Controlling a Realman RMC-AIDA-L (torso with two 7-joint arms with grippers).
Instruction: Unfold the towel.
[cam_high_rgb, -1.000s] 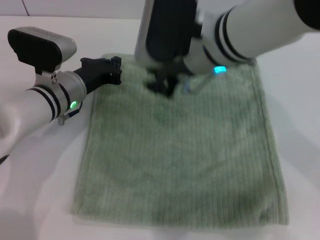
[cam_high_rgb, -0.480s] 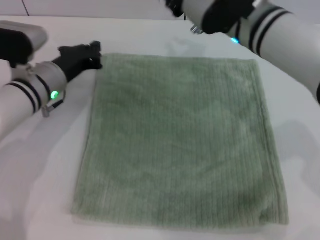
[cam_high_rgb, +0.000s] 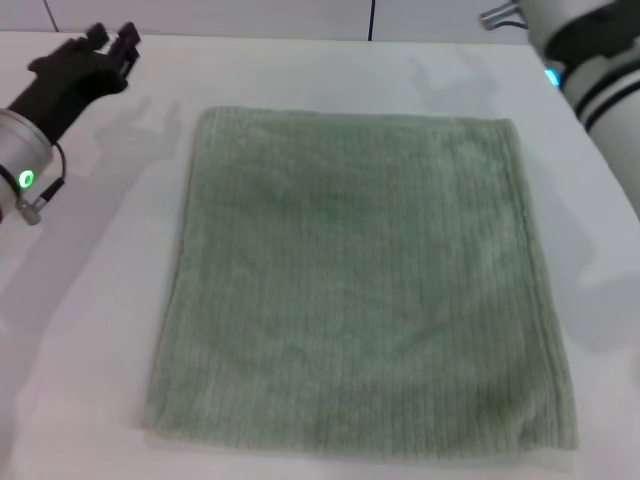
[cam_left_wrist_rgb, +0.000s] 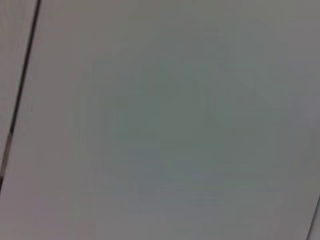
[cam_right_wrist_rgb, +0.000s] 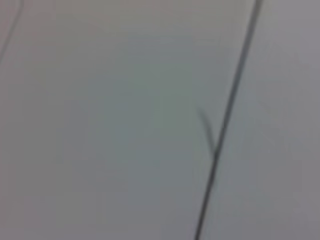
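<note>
Sage-green towel (cam_high_rgb: 360, 280) lies flat; left gripper (cam_high_rgb: 105, 50) beyond its far-left corner, jaw state unclear, right gripper unseen; a careless sweep could rumple it.

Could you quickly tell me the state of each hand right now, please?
Left hand: holding nothing, off the towel; open or closed cannot be told.
Right hand: out of view.

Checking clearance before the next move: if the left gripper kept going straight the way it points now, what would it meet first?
Probably nothing on the table: the left gripper points nearly level and away from the towel, toward the far wall, which fills its wrist view. Depth is unclear.
</note>
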